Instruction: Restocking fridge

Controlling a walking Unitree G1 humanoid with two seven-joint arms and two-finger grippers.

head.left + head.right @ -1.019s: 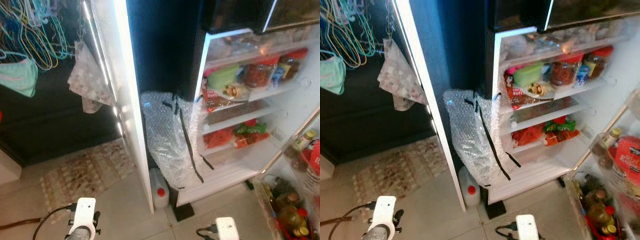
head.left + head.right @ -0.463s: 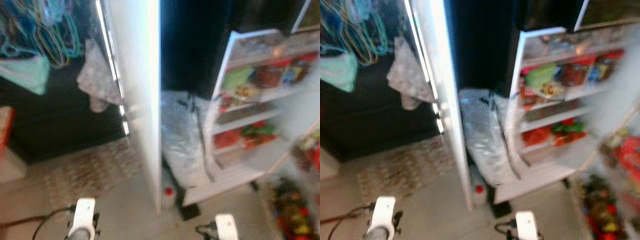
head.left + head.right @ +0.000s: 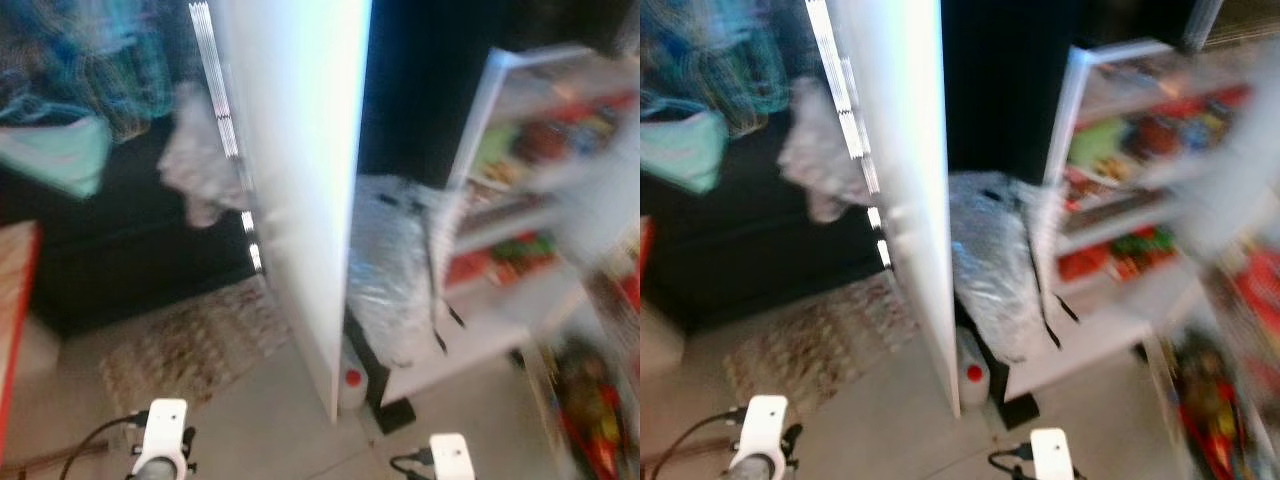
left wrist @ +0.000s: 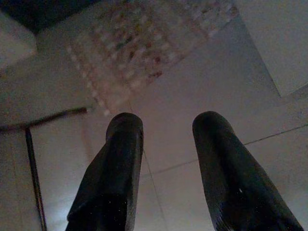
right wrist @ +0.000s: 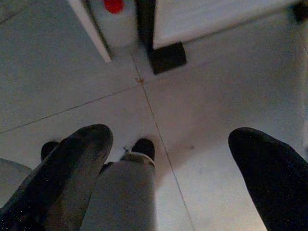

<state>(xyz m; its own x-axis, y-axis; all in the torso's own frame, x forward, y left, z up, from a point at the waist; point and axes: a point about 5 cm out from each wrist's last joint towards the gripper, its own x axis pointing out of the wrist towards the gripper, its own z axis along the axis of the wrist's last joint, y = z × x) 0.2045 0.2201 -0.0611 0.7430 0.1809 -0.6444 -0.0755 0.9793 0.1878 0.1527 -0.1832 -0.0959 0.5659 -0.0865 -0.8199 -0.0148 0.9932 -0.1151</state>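
Note:
The open fridge [image 3: 520,330] stands at the right, its shelves [image 3: 1120,215] stocked with blurred red and green packs. Its door [image 3: 1220,400] at the far right holds bottles. Both arms hang low, their white wrists [image 3: 160,440] at the bottom edge of the eye views. In the left wrist view my left gripper [image 4: 166,125] is open over the tiled floor, nothing between the fingers. The right wrist view has my right gripper [image 5: 180,139] open too, above the floor, with a person's grey-trousered leg [image 5: 125,192] below it.
A white panel [image 3: 295,180] stands edge-on left of the fridge. A bubble-wrapped bundle [image 3: 390,270] and a red-capped white jug [image 3: 972,375] sit beside it. A patterned rug [image 3: 190,345] lies on the floor at left, under hanging cloths and hangers [image 3: 70,90].
The whole picture has slid right and blurred, so the camera has turned left. The arms still hang in the same pose.

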